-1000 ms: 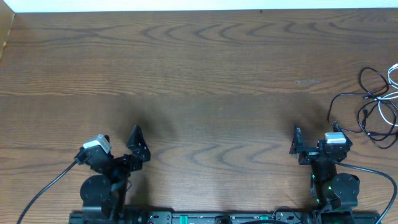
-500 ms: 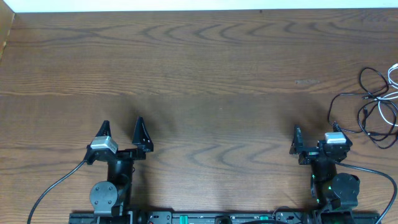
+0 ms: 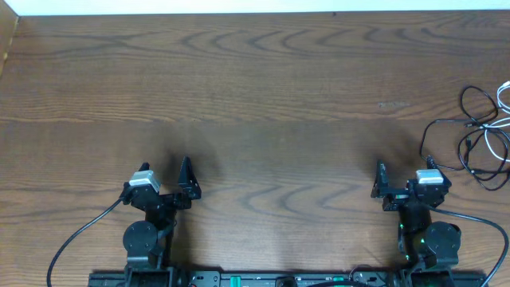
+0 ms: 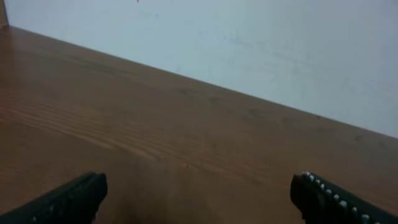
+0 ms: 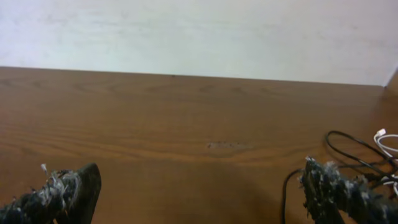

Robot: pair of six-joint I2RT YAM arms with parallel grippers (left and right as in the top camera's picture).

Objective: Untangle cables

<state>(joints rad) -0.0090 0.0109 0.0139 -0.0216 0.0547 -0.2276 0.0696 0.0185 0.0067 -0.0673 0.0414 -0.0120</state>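
The cables lie tangled at the table's right edge, right beside the right gripper's fingers. The right gripper is nearest, its jaws wide apart and empty, and the left gripper is the same. I'd reach right and pinch one outer black loop, not the knot. Overhead shows most of the heap. The right wrist shows only its fringe and, I think, a white strand.

Wood-grain table, slight sheen, smooth-coated cables, matt wall
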